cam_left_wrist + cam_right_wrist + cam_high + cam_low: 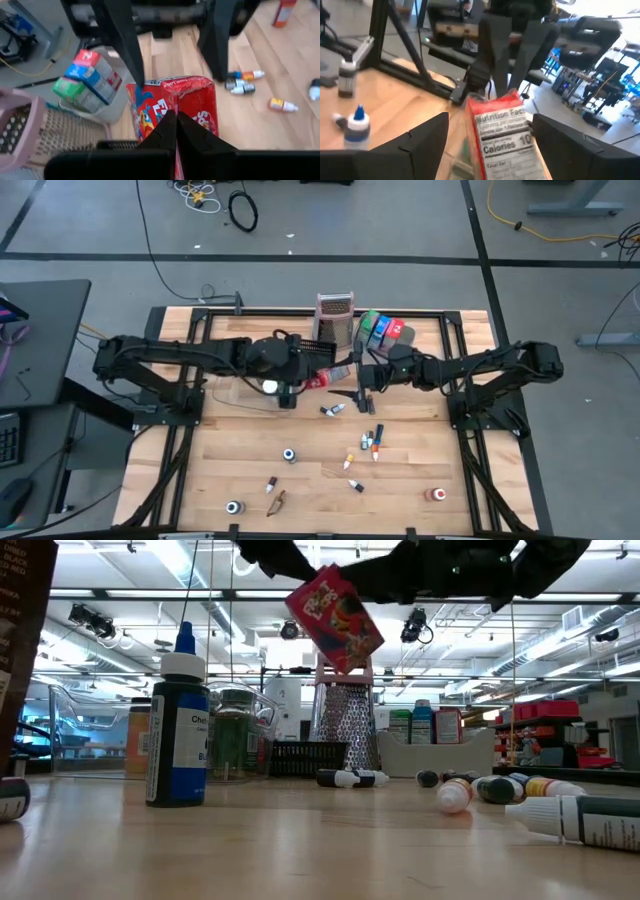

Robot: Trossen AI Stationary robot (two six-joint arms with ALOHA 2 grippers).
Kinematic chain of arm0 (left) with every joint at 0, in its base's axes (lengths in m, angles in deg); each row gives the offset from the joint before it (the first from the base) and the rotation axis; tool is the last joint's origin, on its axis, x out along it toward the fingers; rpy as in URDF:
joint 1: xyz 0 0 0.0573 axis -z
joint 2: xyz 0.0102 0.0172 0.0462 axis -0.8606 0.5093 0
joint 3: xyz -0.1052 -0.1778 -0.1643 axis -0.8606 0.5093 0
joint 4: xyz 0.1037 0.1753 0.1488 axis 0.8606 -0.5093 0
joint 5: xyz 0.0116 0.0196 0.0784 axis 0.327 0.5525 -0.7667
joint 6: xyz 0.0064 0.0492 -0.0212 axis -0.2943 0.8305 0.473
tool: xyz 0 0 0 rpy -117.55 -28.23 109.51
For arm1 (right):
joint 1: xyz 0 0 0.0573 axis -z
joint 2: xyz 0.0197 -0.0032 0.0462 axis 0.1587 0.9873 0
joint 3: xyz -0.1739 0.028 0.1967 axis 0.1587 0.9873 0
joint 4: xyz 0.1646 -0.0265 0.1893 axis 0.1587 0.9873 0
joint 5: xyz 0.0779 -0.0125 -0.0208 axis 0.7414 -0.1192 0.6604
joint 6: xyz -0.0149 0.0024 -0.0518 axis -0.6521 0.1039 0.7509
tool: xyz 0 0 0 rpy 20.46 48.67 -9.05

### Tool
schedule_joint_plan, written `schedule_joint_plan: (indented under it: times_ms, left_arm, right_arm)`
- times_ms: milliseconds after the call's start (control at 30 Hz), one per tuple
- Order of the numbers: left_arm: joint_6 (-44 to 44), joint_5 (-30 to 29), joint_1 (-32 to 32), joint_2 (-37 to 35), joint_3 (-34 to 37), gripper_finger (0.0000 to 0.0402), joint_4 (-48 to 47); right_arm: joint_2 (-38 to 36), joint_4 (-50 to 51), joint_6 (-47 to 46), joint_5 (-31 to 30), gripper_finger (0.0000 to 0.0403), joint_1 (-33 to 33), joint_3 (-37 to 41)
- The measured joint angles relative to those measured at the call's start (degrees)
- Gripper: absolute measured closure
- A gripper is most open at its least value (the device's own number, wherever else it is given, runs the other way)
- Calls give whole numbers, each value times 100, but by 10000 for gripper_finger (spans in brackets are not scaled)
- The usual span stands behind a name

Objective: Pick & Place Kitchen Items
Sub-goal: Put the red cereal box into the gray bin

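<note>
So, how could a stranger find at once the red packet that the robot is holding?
Look just in front of the silvery box grater at the table's far edge. The red packet hangs between both grippers, pinched by the left gripper. Unlike the small bottles, it is off the table.

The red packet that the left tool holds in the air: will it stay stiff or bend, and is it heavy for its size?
The red packet looks like thin foil, pinched at one edge by the left tool. It hangs tilted without folding, so it is probably fairly stiff yet crushable. It likely weighs little. Its glossy surface may slip. The right tool is open around it.
</note>
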Motion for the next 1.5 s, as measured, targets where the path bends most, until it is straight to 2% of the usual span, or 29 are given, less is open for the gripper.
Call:
schedule_joint_plan:
  times_ms: [233,367,800,1167,1333,1500]
  left_arm:
    - [-76,-9,-46,164,0,393,29]
    - [-52,-19,-44,238,-7,397,335]
    - [325,71,-44,240,3,394,376]
    - [507,-736,-31,231,3,332,413]
    - [487,-1401,-18,229,3,298,408]
    - [144,-2677,24,140,3,279,270]
  right_arm:
    - [20,89,288,-458,137,7,5]
    - [20,192,262,-444,160,24,5]
    - [17,363,410,-400,229,24,5]
    - [17,448,406,-373,257,33,5]
    - [3,541,332,-1092,257,6,5]
    - [-318,1056,-81,-2702,257,-148,5]
